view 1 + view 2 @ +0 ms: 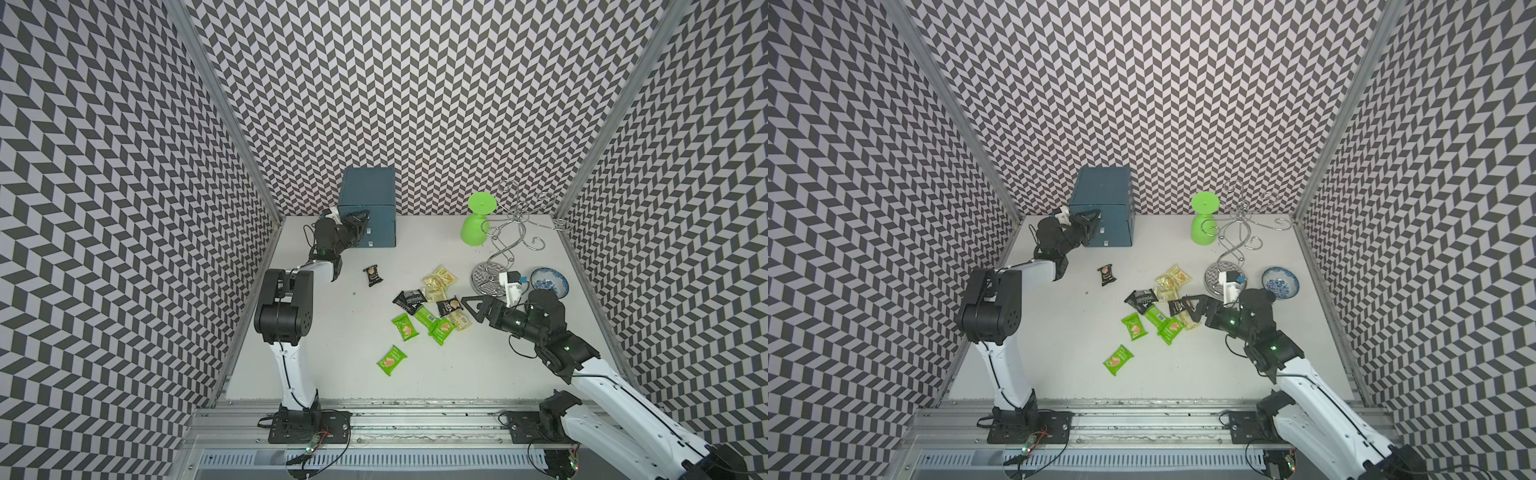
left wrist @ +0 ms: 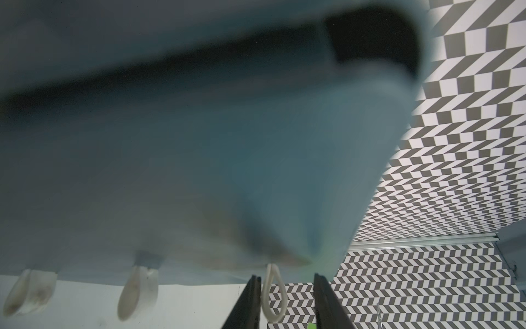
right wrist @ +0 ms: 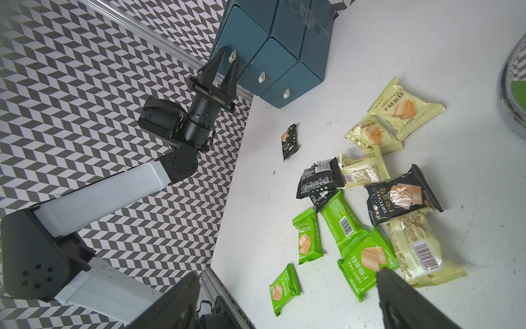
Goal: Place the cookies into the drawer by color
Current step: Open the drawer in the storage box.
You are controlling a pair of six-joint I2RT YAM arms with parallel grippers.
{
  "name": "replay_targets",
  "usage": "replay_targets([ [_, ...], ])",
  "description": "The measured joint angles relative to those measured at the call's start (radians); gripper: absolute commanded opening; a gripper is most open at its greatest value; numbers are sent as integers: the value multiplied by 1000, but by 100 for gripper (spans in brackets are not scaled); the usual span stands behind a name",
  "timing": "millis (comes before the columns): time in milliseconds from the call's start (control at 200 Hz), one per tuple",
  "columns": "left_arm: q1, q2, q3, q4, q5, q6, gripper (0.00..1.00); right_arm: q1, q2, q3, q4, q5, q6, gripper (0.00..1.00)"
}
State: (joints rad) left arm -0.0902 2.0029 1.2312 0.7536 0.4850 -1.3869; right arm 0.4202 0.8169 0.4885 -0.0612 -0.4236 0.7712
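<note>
Left jaws stand part-open and unclamped, astride the pale loop tab (image 3: 232, 57) at the top of the dark teal three-drawer chest (image 1: 368, 187) straight ahead. Contact with the tab is unclear, and the left wrist view gives the chest front only as a blur. Right jaws gape wide, holding nothing, with the heap of green, black and pale yellow crinkly cookie packets (image 3: 361, 171) just ahead on the white tabletop (image 1: 332, 353). A lone black packet (image 1: 372, 275) lies between both jaws.
</note>
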Motion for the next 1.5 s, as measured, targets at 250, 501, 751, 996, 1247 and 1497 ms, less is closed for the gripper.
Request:
replay_targets([
  [250, 1, 8, 32, -70, 18, 18, 10, 1, -9, 0, -24, 13, 0, 97],
  [501, 2, 3, 42, -109, 26, 54, 0, 2, -62, 0, -50, 35, 8, 97],
  [751, 1, -134, -87, -136, 48, 80, 0, 2, -114, -2, -67, 60, 26, 96],
  [996, -12, -287, -246, -163, 62, 120, 0, 2, -116, -11, -74, 61, 29, 96],
  [1247, -24, -335, -362, -118, 62, 128, 0, 2, -117, -21, -74, 61, 45, 95],
  [1497, -27, -335, -383, -89, 54, 142, 10, 2, -120, -21, -75, 61, 50, 95],
])
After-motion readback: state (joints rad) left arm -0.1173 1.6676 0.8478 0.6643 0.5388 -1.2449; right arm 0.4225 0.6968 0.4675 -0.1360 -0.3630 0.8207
